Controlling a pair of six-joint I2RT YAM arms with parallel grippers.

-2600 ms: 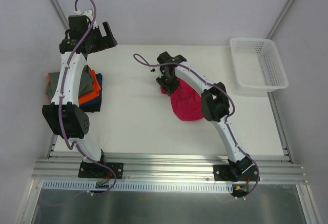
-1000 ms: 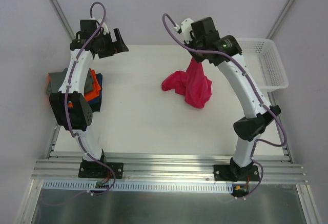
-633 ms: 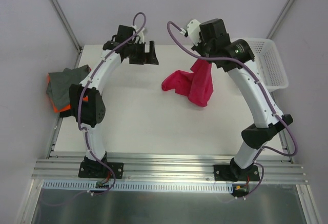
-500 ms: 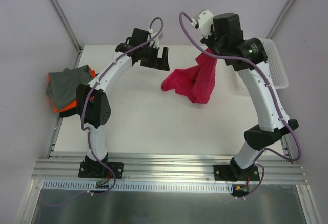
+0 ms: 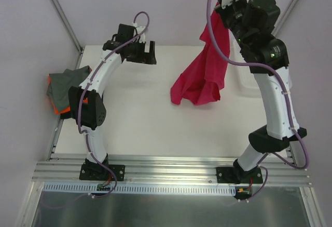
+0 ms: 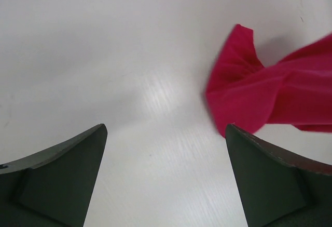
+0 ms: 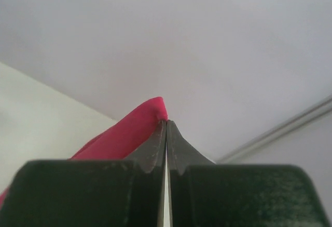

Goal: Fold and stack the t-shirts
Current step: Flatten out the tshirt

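On the white table (image 5: 140,118), seen from above, the biggest soft thing is the pink t-shirt (image 5: 205,74). It hangs at about 1 o'clock from the table's middle. It is long and bunched up. Its low end is down by the table, but I cannot tell if it touches.

I think this is the step where the shirt is lifted so it can open out. After that it can be laid flat and folded.

At 9 o'clock, by the table's left edge, is the pile. A grey t-shirt (image 5: 70,81) lies on top, and an orange t-shirt (image 5: 52,102) peeks out under it.

At 2 o'clock is the white basket (image 5: 248,87). The right arm hides most of it, so I cannot tell what is in it.

The right pincer (image 7: 166,125) is squeezed tight on the top of the pink t-shirt, high up at 1 o'clock. The left pincer (image 6: 165,129) is spread wide and holds nothing. It is at 11 o'clock, and in its own camera the pink cloth is near, at 2 o'clock, but not touching.

Next, I think the left pincer should go to a loose edge of the hanging shirt and pinch it. Then both arms can pull the shirt wide and lay it down flat.
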